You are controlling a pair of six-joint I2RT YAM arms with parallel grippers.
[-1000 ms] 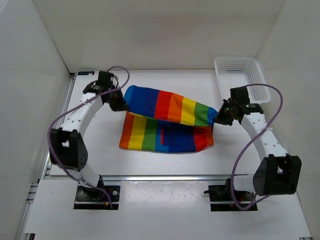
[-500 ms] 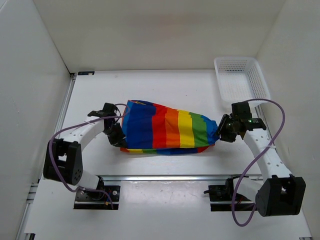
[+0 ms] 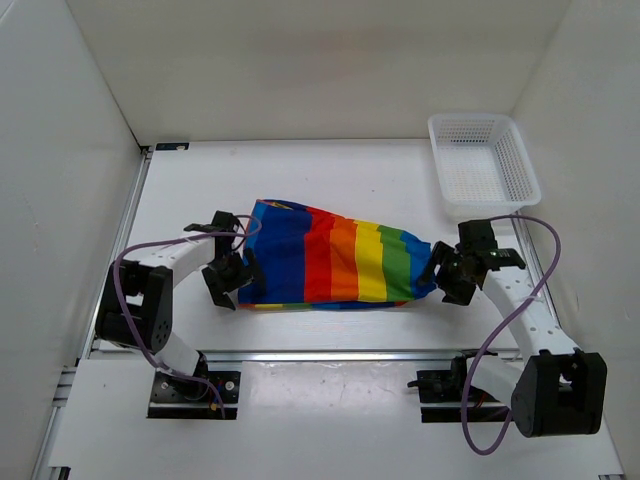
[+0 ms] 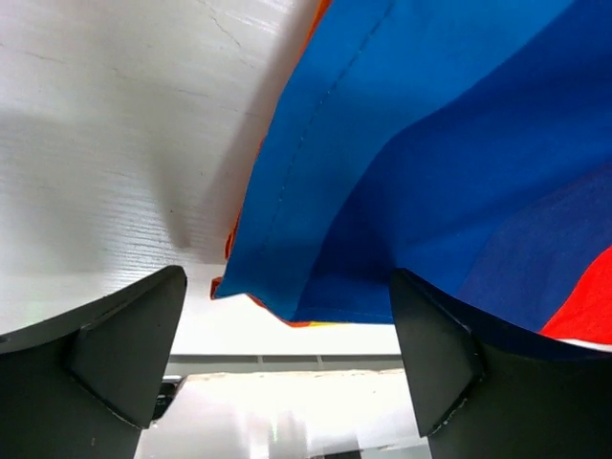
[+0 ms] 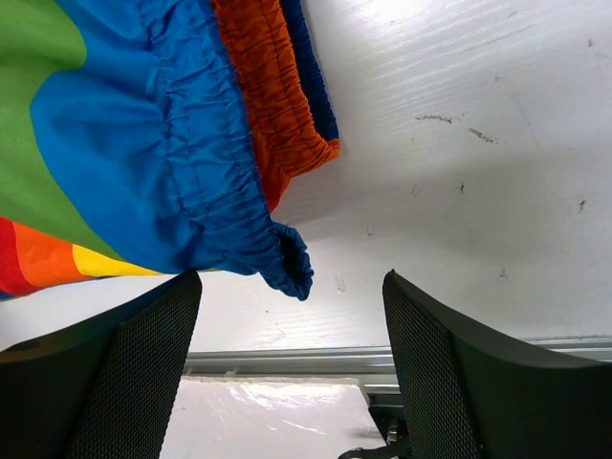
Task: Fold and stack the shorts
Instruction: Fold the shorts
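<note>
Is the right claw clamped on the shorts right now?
No, the right claw stands wide open, and the shorts lie loose on the table.

White left arm (image 3: 170, 262) and white right arm (image 3: 522, 303) are wearing black joint housings (image 3: 558, 388), each trailing a looping purple cable (image 3: 476, 345); dark, mesh-textured wedge fingers (image 5: 124, 373) are tipping the right hand (image 5: 290, 287).

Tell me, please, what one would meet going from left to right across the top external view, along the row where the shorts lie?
left pincer → shorts → right pincer
</note>
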